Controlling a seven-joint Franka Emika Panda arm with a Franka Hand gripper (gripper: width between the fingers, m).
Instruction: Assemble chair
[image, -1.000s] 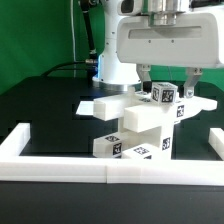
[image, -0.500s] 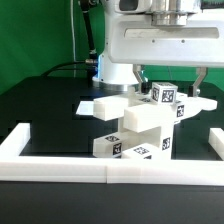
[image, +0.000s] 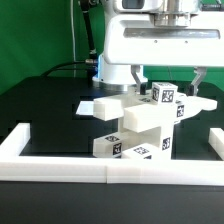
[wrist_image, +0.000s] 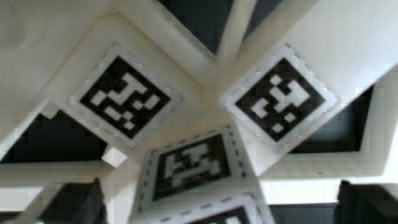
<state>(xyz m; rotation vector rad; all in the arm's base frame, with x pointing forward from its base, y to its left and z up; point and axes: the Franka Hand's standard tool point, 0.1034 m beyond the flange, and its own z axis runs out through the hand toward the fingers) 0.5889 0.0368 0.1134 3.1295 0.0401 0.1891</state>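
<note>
The chair (image: 140, 125) is a stack of chunky white blocks with black-and-white tags, standing on the black table near the front wall. A tagged cube (image: 165, 97) sits at its top, and slabs jut out to both sides. My gripper (image: 170, 85) straddles that cube. It is open wide and empty, with one finger (image: 143, 78) on each side and clear of the parts. In the wrist view the chair's tagged faces (wrist_image: 196, 165) fill the picture close up. My gripper (wrist_image: 217, 205) shows only as dark fingers (wrist_image: 68, 205) at the two lower corners.
A low white border wall (image: 60, 165) runs along the front and up both sides of the black table. The arm's white base (image: 112, 68) stands behind the chair, in front of a green backdrop.
My gripper has turned in place around the top cube. The chair parts have not moved.
</note>
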